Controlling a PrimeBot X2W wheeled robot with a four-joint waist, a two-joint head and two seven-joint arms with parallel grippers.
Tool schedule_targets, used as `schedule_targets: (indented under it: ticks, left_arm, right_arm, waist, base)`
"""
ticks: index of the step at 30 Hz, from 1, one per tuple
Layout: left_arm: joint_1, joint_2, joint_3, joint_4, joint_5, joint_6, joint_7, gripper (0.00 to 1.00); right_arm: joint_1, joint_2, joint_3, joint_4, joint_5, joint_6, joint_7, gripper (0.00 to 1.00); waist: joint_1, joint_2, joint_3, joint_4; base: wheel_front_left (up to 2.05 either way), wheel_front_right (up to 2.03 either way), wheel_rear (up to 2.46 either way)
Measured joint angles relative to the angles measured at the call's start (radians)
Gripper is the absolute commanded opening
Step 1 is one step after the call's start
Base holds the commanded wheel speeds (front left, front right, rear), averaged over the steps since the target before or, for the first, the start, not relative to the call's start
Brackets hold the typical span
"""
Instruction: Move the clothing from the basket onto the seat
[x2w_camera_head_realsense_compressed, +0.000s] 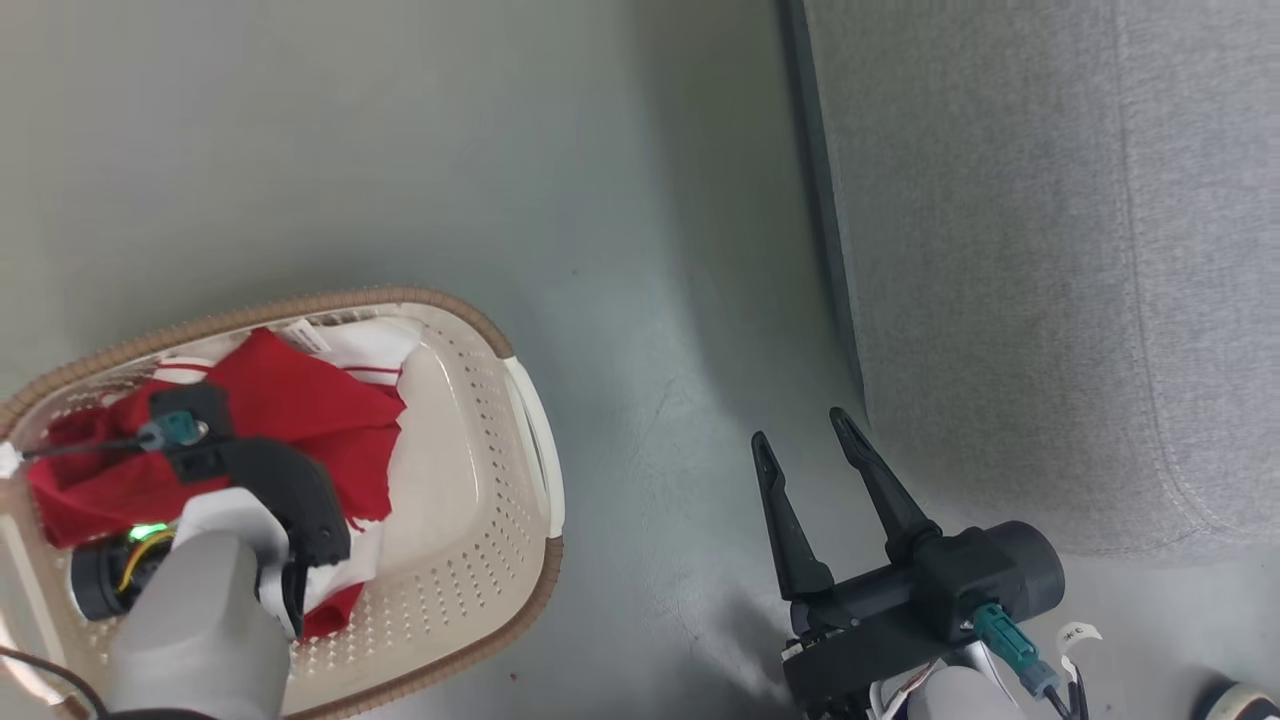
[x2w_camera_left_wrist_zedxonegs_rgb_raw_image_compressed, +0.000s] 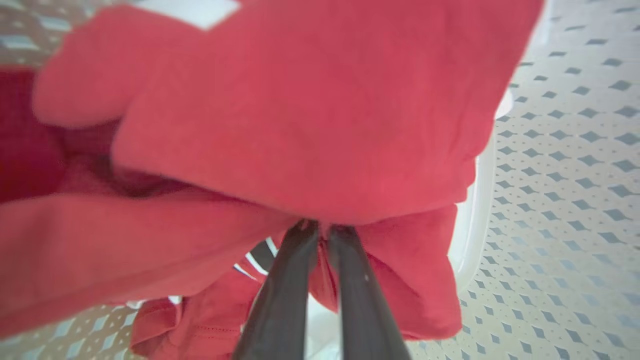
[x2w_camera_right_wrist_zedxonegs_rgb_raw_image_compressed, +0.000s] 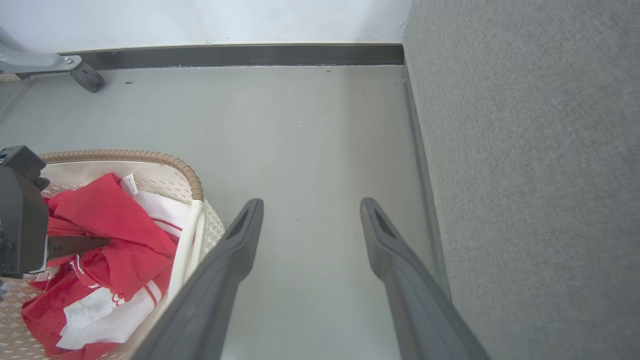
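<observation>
Pinching a fold of red clothing (x2w_camera_head_realsense_compressed: 290, 400) with my left gripper (x2w_camera_left_wrist_zedxonegs_rgb_raw_image_compressed: 322, 227) clamped narrow, clothing heaped in the basket (x2w_camera_head_realsense_compressed: 455, 480) at lower left, right gripper (x2w_camera_head_realsense_compressed: 800, 425) spread wide over the floor (x2w_camera_head_realsense_compressed: 650, 300), seat (x2w_camera_head_realsense_compressed: 1050, 250) at upper right.

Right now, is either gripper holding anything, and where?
Left gripper is shut on a fold of the red clothing in the basket. Right gripper is open, holding nothing.
</observation>
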Motion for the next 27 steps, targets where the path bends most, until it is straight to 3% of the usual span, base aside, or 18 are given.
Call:
schedule_targets:
  ticks: [27]
  left_arm:
    - [0.183, -0.060, -0.129, -0.012, 0.056, -0.123, -0.252, 0.00]
  right_arm:
    - [-0.029, -0.004, -0.086, 0.214, -0.004, 0.000, 0.000, 1.00]
  waist:
    - [-0.0002, -0.0001, -0.367, 0.080]
  base:
    - [0.00, 0.00, 0.00]
